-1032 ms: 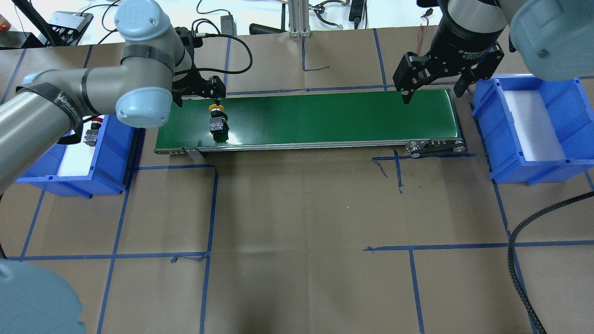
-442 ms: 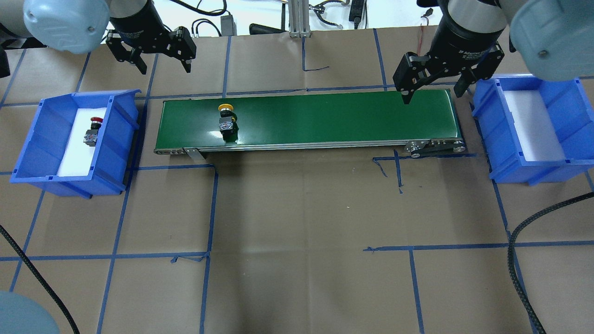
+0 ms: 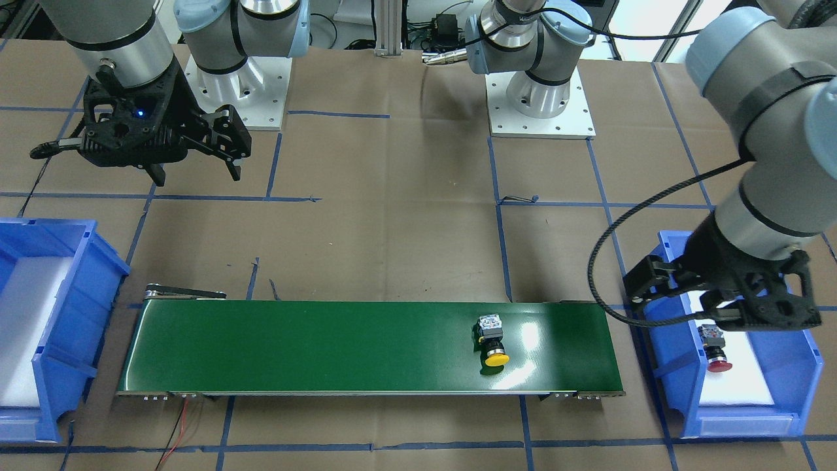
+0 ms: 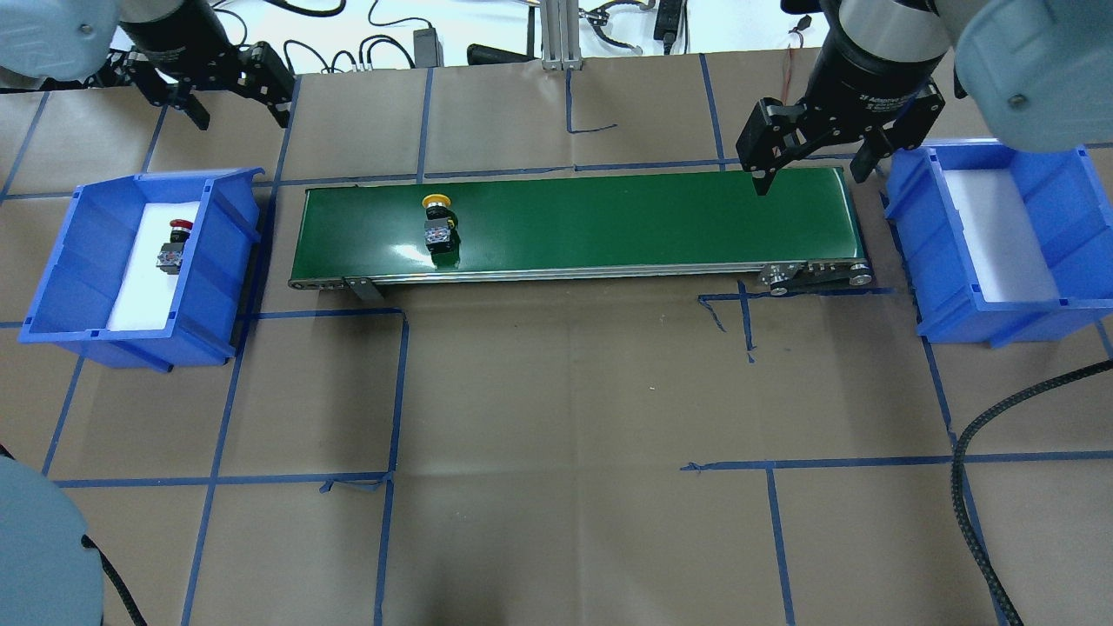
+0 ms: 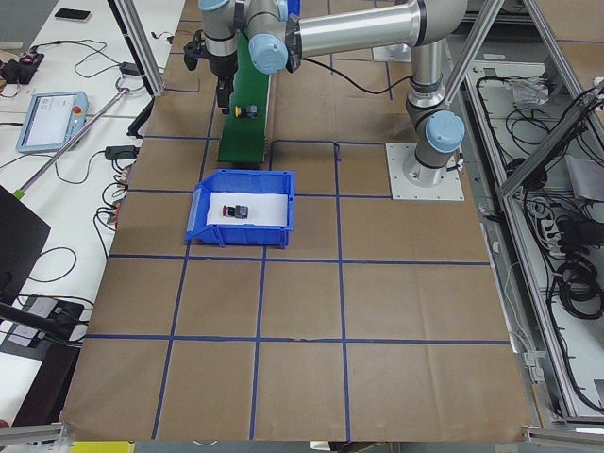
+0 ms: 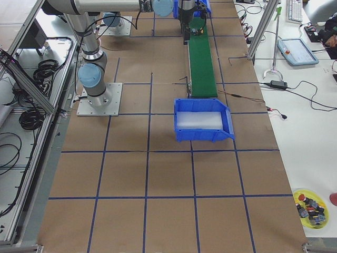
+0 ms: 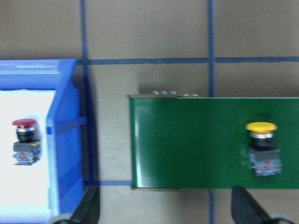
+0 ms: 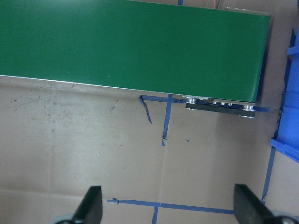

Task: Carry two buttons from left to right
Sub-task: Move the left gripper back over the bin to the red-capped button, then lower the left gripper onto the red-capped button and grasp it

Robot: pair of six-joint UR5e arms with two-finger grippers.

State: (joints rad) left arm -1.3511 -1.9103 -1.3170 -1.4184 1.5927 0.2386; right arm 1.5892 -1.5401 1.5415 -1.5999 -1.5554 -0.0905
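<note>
Evidently to ride across, the yellow button (image 4: 439,222) lay on the green belt (image 4: 609,222) toward its nine-o'clock end, the red button (image 4: 171,246) in the blue bin (image 4: 61,261) at nine o'clock, while the left gripper (image 4: 239,111) and right gripper (image 4: 810,178) hung spread and empty, the right posted at three o'clock to receive.

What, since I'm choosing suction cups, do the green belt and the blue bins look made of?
The green belt: smooth, glossy rubber or PVC, judging by the glare on it. The left bin and right bin: rigid moulded plastic, semi-gloss, ribbed walls. Their white liner looks like foam or paper, unclear.
</note>
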